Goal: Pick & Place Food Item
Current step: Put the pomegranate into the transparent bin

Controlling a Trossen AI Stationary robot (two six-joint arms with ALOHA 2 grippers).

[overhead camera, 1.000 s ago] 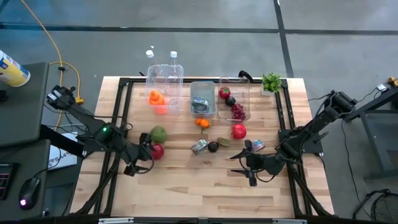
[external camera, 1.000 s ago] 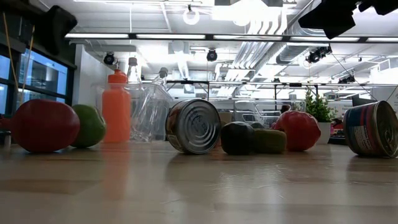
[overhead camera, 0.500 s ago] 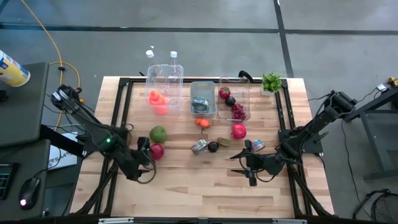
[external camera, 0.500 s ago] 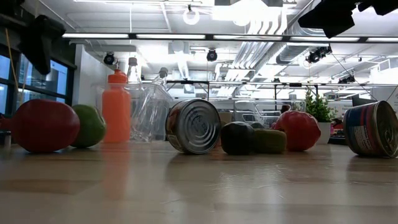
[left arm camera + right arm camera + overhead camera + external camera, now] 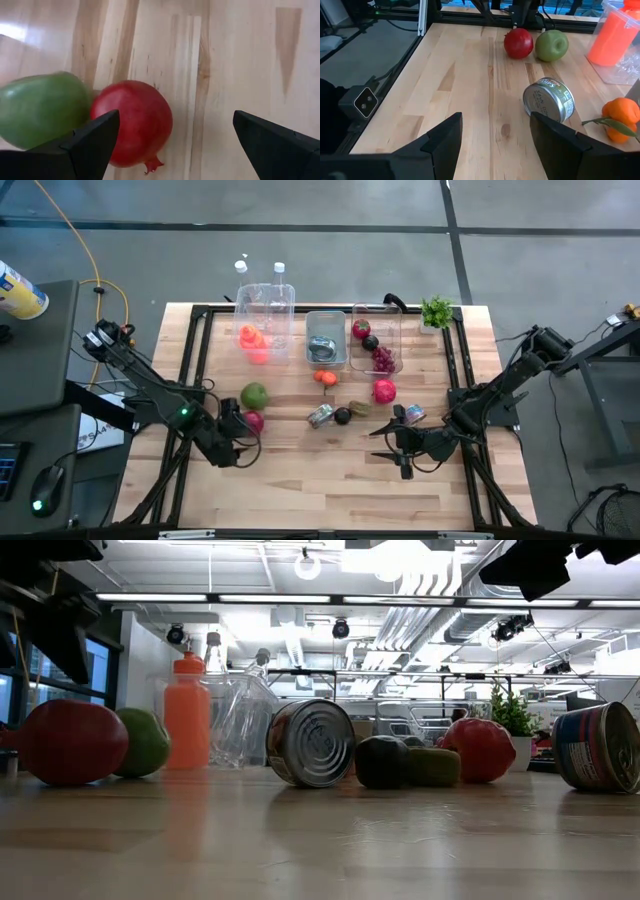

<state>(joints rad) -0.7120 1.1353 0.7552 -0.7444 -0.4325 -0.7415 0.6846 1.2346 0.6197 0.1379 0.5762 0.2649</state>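
Observation:
A red pomegranate (image 5: pixel 252 421) (image 5: pixel 132 122) lies on the wooden table against a green apple (image 5: pixel 255 395) (image 5: pixel 42 107). Both also show at the left of the low view, pomegranate (image 5: pixel 70 742) and apple (image 5: pixel 145 742). My left gripper (image 5: pixel 242 443) (image 5: pixel 176 116) is open and hangs above the table just on the near side of the pomegranate, touching nothing. My right gripper (image 5: pixel 385 442) (image 5: pixel 495 117) is open, high over the table's right half, and waits. It looks across at a tin can (image 5: pixel 549 100).
Two cans (image 5: pixel 320 416) (image 5: pixel 414 414), a dark avocado (image 5: pixel 343 416), a red fruit (image 5: pixel 384 391) and an orange (image 5: pixel 326 377) lie mid-table. Clear bins (image 5: pixel 325 338) (image 5: pixel 376 338) and an orange bottle (image 5: pixel 252 340) stand at the far edge. The near half of the table is bare wood.
My left arm has lowered and turned its gripper on the near side of the pomegranate. The fruit has not moved.

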